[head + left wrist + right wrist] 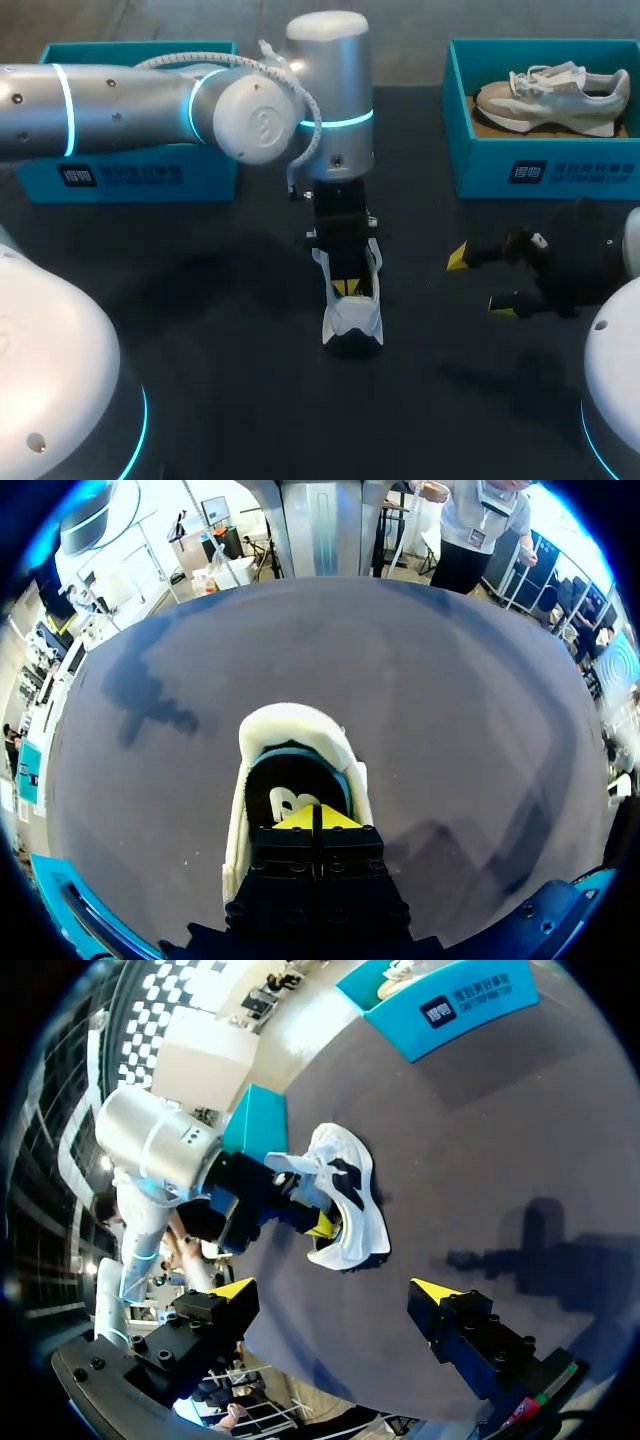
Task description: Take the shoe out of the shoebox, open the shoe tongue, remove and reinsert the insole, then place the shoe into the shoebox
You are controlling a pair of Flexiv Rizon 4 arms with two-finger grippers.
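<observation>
Across the dark table (200,350), two teal boxes stand at the far edge: the left shoebox (130,180), its interior mostly hidden behind my left arm (120,105), and the right shoebox (540,165), which holds a beige shoe (555,95) sitting upright on its sole. The task's white shoe (352,325) stands upright on its sole at the table's centre, well apart from both boxes, so I judge the take-out step complete. The left gripper (345,290) reaches down into the shoe's opening from above. In the left wrist view its yellow tips are pressed together with no visible gap, just over the dark insole (272,792). Whether a thin edge of that insole is pinched between them I cannot tell. The right gripper (480,282) hangs beside the shoe, near but not touching it, with its fingers spread wide and holding nothing. I judge the step in hand to be the insole work, either tongue clearance or extraction. The next move calls for the left gripper to push further down into the shoe while the right stays where it is.
</observation>
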